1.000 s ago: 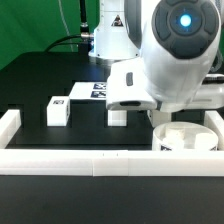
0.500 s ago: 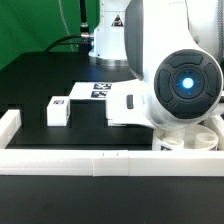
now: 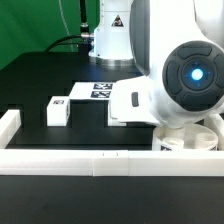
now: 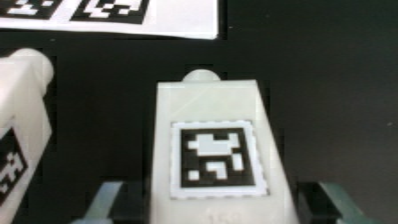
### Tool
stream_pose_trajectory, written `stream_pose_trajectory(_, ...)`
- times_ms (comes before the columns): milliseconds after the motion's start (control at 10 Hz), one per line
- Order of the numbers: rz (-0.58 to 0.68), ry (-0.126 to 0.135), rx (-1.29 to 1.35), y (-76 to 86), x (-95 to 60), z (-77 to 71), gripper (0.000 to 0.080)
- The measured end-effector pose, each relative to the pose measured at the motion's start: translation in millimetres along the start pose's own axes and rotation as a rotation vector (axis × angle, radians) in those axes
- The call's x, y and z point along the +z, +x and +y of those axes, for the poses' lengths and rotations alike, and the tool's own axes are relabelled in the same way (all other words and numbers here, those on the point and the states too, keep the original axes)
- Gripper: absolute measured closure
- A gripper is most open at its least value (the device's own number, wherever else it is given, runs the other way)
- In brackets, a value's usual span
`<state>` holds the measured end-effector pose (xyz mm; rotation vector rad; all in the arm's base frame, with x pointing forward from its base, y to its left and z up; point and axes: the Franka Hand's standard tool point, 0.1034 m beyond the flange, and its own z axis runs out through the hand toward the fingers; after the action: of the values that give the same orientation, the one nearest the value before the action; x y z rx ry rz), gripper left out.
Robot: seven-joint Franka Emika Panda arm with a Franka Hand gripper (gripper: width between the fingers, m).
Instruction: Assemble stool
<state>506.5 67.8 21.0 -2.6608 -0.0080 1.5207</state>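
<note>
Here the stool leg (image 4: 214, 140) lies in the middle of the wrist view, on the black table (image 3: 40, 80). It is a short white block with a black-and-white square tag on its upper face. The gripper (image 4: 222, 200) straddles its near end. One of the fingers (image 4: 118, 200) stands at each long side of the block, and both press against the plastic. So the jaws are closed on the leg, and they have hold of it. In the exterior view this leg is hidden behind the arm (image 3: 185, 80), which fills that view's right half.

A second leg (image 3: 57, 110) stands on the table towards the exterior view's left, well apart from the arm and with its tag on top. The wrist view shows what seems to be a third leg at the picture's edge, beside the straddled leg and not touching it.

The round seat (image 3: 190, 142) lies low on the exterior view's right. Only a little of it is covered by the arm, so most of its rim and hollow shows.

The marker board (image 3: 95, 90) lies flat on the table beyond the legs, and its tags also show in the wrist view past the leg's far end. A long white front rail (image 3: 100, 160) runs across the foreground, and a side rail (image 3: 10, 125) meets it at the exterior view's left.
</note>
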Motion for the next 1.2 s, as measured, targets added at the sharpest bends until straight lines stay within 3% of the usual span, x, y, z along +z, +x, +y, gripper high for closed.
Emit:
stream_pose_trajectory(300, -0.051, -0.006, -0.023, -43.4, -30.8, -4.6, 0.0463)
stream_pose_trajectory(400, -0.041, -0.006, -0.033, -44.4, -38.2, -5.1, 0.0463)
stream_pose_trajectory(700, 0.022, -0.004, -0.033, -34.6, -41.7, -6.3, 0.0462)
stream_pose_trajectory(900, 0.196, -0.003, -0.045, -22.2, -62.9, -11.9, 0.0462)
stream_pose_trajectory(1000, 0.243, -0.005, -0.044, -35.2, -67.9, -13.8, 0.0462)
stream_pose_trajectory(1200, 0.395, -0.005, -0.043, -46.2, -87.5, -16.2, 0.0462)
